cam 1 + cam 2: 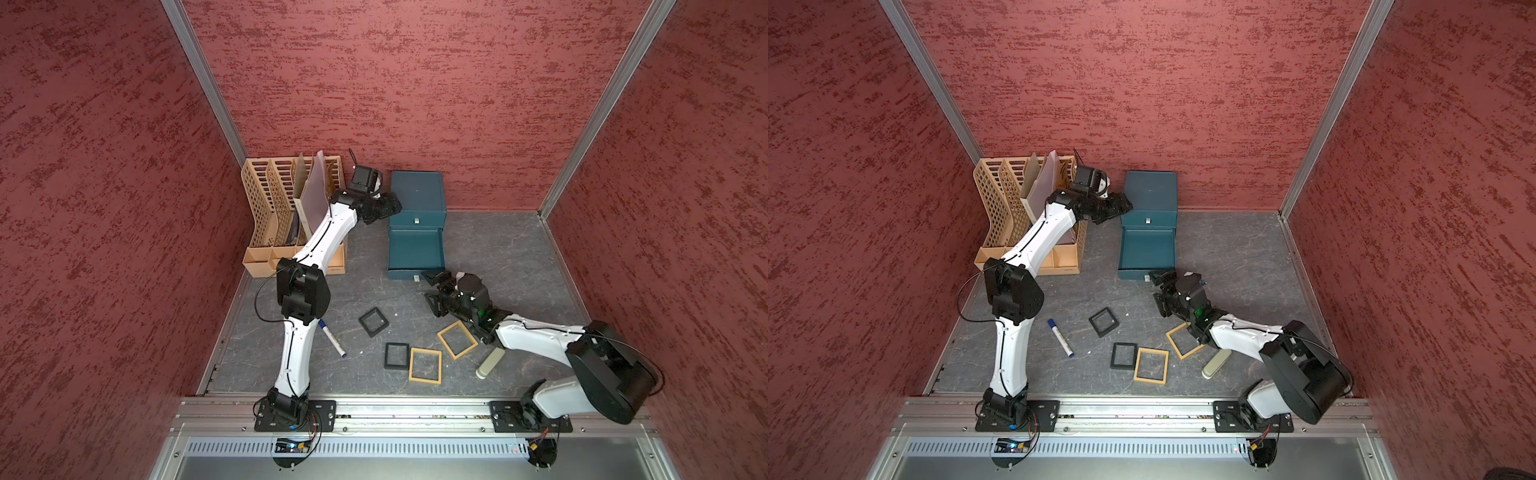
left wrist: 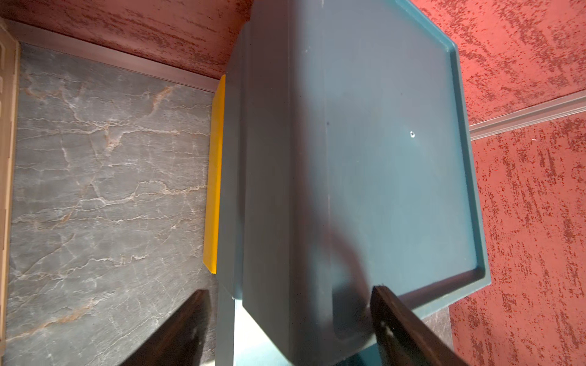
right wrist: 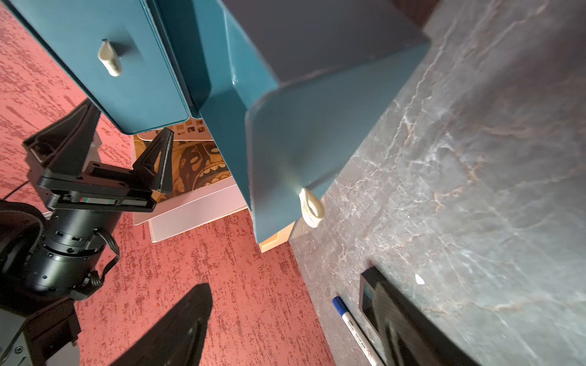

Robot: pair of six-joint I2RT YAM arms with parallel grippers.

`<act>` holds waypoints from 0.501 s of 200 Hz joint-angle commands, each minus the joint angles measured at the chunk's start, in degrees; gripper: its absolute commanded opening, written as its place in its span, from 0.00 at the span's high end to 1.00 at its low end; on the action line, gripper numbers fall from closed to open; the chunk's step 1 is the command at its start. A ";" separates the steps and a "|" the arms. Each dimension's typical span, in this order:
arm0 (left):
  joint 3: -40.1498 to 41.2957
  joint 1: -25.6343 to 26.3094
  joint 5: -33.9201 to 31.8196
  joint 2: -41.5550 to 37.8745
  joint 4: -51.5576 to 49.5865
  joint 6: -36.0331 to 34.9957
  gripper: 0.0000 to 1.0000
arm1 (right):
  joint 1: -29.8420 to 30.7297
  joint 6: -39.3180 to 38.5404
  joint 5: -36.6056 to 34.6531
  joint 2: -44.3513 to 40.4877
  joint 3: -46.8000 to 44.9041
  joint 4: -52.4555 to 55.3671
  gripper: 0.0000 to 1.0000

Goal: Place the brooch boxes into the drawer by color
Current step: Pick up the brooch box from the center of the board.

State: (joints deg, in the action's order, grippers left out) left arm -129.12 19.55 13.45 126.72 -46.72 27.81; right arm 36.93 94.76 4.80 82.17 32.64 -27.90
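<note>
The dark teal drawer (image 1: 417, 193) stands against the back wall with its lowest tray (image 1: 415, 249) pulled out and its floor bare. My left gripper (image 1: 390, 208) is open at the chest's upper left corner, and that corner sits between its jaws in the left wrist view (image 2: 289, 290). My right gripper (image 1: 427, 286) is open and holds nothing, just in front of the pulled-out tray's silver pull (image 3: 310, 207). Two black brooch boxes (image 1: 373, 322) (image 1: 396, 356) and two tan-yellow ones (image 1: 425, 365) (image 1: 457, 339) lie on the grey floor nearer the front.
A tan slotted file rack (image 1: 282, 216) with folders stands left of the chest, under my left arm. A blue-capped marker (image 1: 332, 338) lies left of the boxes. A pale green cylinder (image 1: 490, 362) lies under my right forearm. A yellow strip (image 2: 214, 177) runs along the chest's base.
</note>
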 commanded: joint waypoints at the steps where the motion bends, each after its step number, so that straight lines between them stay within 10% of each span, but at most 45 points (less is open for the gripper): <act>1: -1.06 -0.21 -1.43 -2.18 -2.58 0.11 0.15 | 0.60 -2.01 0.30 -0.99 1.72 3.43 0.14; 100: 15.23 -2.30 -6.79 -17.58 -4.67 5.93 0.12 | 0.25 -13.90 -1.21 -8.39 7.08 21.93 0.19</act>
State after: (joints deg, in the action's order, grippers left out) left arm -117.40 17.30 8.86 113.62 -48.84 31.18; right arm 36.93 87.13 4.82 76.49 36.45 -15.88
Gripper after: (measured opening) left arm 0.884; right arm 0.814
